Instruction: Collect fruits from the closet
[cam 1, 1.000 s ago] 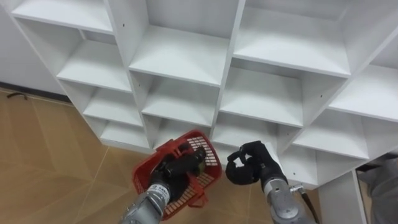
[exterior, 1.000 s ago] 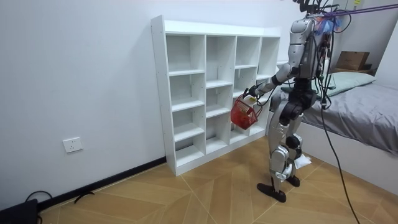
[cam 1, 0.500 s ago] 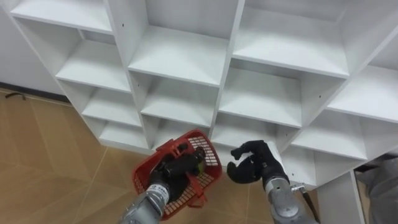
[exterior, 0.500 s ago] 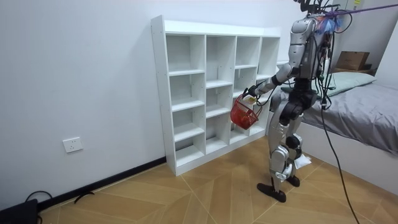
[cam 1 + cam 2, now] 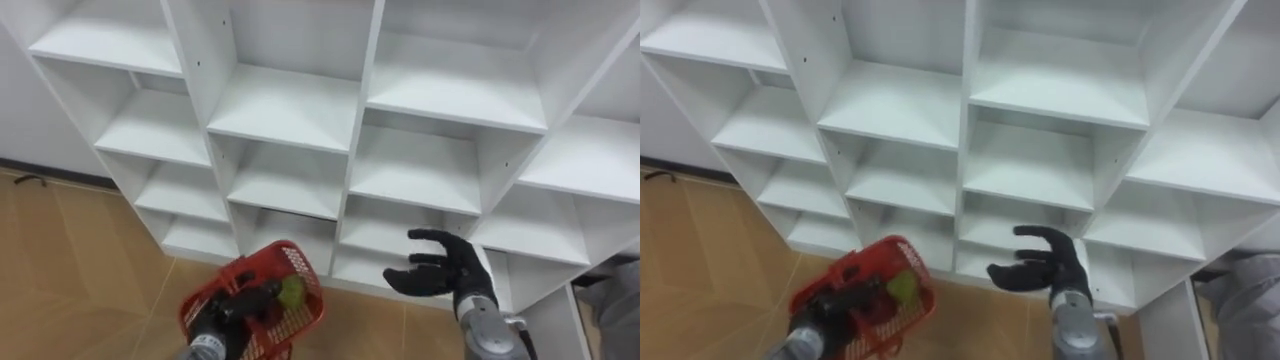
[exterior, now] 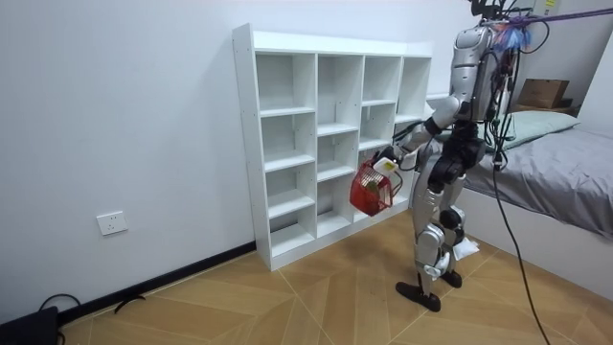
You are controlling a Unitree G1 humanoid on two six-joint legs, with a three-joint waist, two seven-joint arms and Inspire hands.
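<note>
While the left hand (image 5: 232,306) gripped the handle of the red basket (image 5: 305,262) below the closet (image 5: 290,105), a green fruit (image 5: 290,293) lay inside. Room view: the robot stood facing the closet. Right eye view: the right hand (image 5: 1045,266) hung spread open, empty, before the closet's low shelves.

Grey bed (image 6: 560,182), wall socket (image 6: 112,223)

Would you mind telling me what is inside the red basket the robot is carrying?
Inside the red basket, a green fruit shows on its right side. The left hand, gripping the basket across its top, covers the rest, so any other contents cannot be seen.
</note>
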